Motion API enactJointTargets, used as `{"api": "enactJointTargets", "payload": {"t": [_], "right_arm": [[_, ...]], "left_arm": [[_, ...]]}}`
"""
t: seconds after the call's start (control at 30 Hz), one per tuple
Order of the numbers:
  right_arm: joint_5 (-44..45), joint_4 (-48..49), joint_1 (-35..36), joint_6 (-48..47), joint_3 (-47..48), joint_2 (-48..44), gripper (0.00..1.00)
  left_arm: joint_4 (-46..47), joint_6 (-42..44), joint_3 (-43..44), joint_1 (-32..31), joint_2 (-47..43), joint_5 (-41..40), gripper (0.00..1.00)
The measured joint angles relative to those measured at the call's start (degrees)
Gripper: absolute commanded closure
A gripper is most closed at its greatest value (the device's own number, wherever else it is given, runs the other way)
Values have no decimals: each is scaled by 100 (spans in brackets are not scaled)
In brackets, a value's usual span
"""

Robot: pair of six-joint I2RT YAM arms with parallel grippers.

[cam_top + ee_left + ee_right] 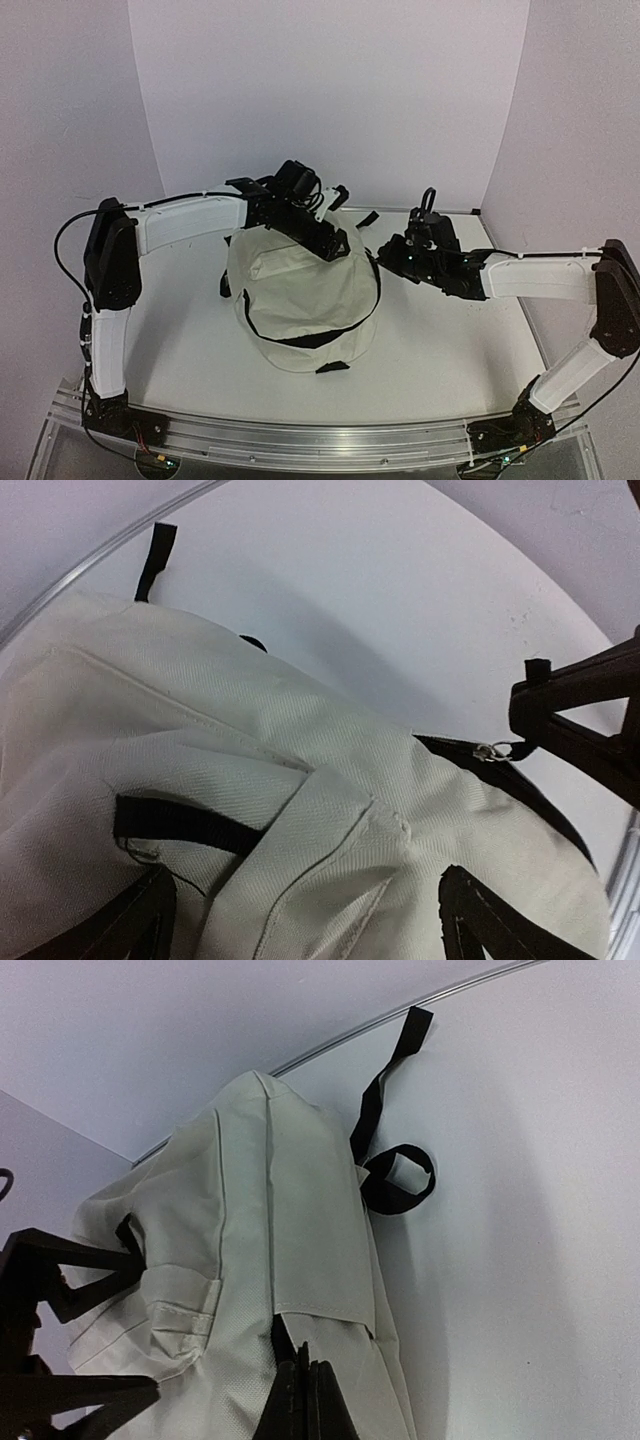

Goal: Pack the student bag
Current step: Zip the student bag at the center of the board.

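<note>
Left gripper (300,900) stands wide over the top of the bag (300,310), gripping nothing; right gripper (305,1400) is closed at the zip (490,750). The bag sits on the table (450,340) between both arms. I'd worry a tug now drags the unbraced soft bag sideways instead of running the zip.

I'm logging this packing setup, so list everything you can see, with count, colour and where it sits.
student bag: one, cream with black zips and straps, middle of the table
zipper pull: one, metal, on the bag's side facing the right arm
table: one, white, under the bag
backdrop: one, white, behind and beside the table
rail: one, silver, near edge, carrying both arm bases
left arm: one, white and black, reaching over the bag
right arm: one, white and black, right of the bag
left gripper: one, black, open above the bag
right gripper: one, black, shut, tips at the zipper pull
</note>
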Motion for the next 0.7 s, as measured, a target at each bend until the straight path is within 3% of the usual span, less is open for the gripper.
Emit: {"api": "enactJointTargets", "payload": {"t": [0.27,0.53,0.7], "right_arm": [[-33,36,0,27,-74,-2,100],[-100,70,-13,54,-84,-2,100],[-216,158,-15,114,-170,-28,100]], "left_arm": [[576,1459,146,-266,295,-1085,8],[1053,2107,185,-459,655,-1608,49],[1171,2144,212,-474,737,-1653,51]]}}
